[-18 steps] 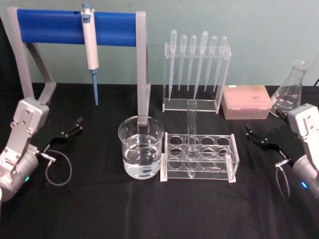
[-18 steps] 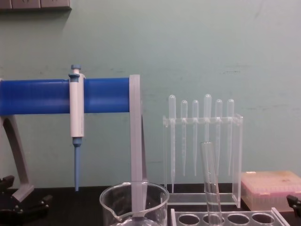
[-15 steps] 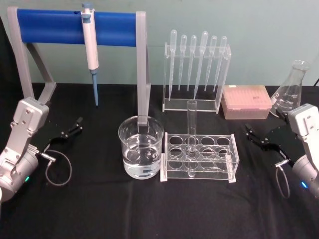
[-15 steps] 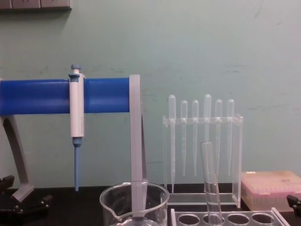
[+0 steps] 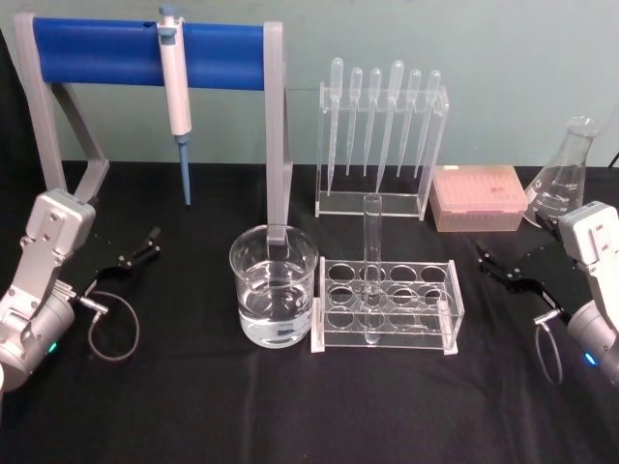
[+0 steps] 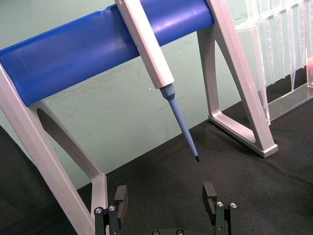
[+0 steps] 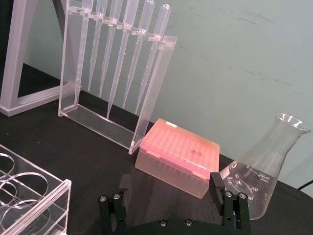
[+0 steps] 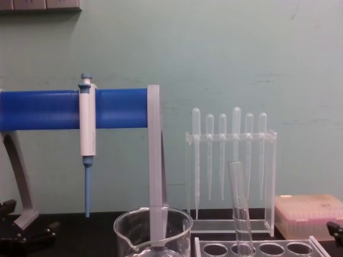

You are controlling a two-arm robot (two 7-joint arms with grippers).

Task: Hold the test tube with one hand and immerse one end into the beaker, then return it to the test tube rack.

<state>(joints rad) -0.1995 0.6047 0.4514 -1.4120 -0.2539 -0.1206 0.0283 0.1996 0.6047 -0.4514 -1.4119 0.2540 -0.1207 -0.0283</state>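
The test tube (image 5: 371, 253) stands upright in a clear rack (image 5: 451, 302) at the table's middle; it also rises from the rack in the chest view (image 8: 239, 206). Just left of the rack sits the beaker (image 5: 274, 298), part-filled with clear liquid, its rim low in the chest view (image 8: 153, 220). My left gripper (image 5: 137, 251) rests open at the left, well away from the beaker, with nothing between its fingers (image 6: 120, 198). Over on the right, past the rack, my right gripper (image 5: 498, 266) is open too, and its fingers (image 7: 218, 184) hold nothing.
A blue-barred stand (image 5: 97, 50) at the back left carries a white-and-blue pipettor (image 5: 177, 87). Behind the tube rack stands a holder of plastic pipettes (image 5: 382, 135). A pink tip box (image 5: 479, 198) and a glass flask (image 5: 566, 179) are at the back right.
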